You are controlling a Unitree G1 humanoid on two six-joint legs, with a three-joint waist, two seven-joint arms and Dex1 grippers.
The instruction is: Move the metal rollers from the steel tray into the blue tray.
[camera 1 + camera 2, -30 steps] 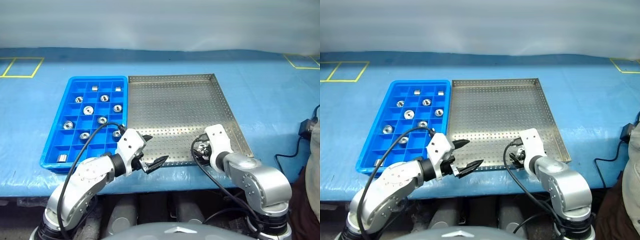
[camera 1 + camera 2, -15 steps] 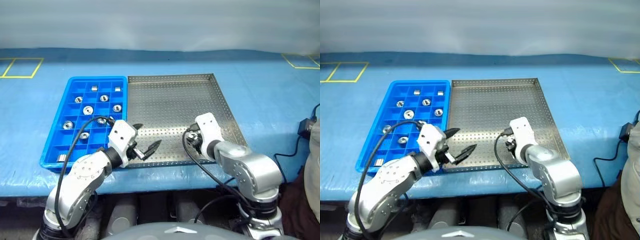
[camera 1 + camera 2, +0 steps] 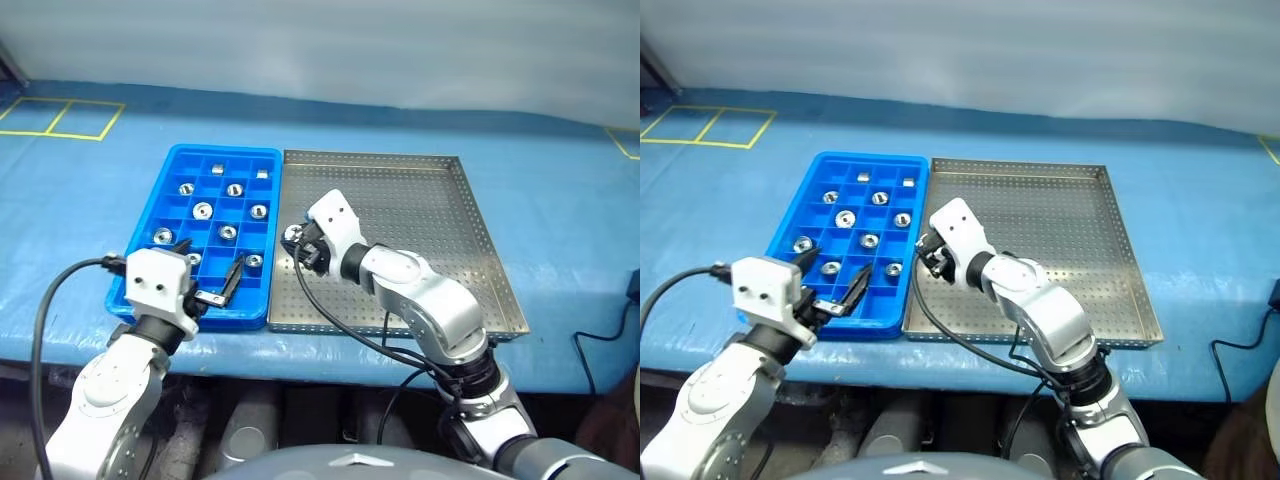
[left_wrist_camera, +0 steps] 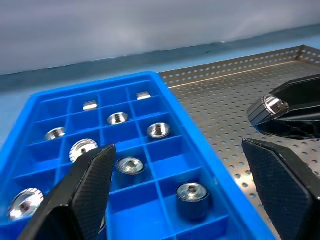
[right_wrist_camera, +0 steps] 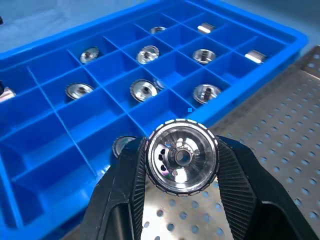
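Note:
My right gripper (image 3: 297, 240) is shut on one shiny metal roller (image 5: 181, 156), held just above the left edge of the steel tray (image 3: 420, 210), beside the blue tray (image 3: 225, 150). Seen along its fingers, the roller faces end-on with the blue compartments right behind it. Several metal rollers (image 3: 203, 210) lie in separate compartments of the blue tray. My left gripper (image 3: 208, 266) hangs open over the blue tray's near edge with nothing between its fingers (image 4: 85, 190). In the left wrist view the held roller (image 4: 274, 105) shows over the perforated floor.
Both trays lie side by side on a blue-covered table (image 3: 560, 170). Yellow marking lines (image 3: 60, 120) cross its far left corner. A black cable (image 3: 60, 285) loops from my left wrist and another (image 3: 335, 330) hangs under my right arm by the table's front edge.
The camera has swung left. My right gripper shut on a roller at the steel tray's near right and carried it to the tray's left edge. My left gripper moved left, still open.

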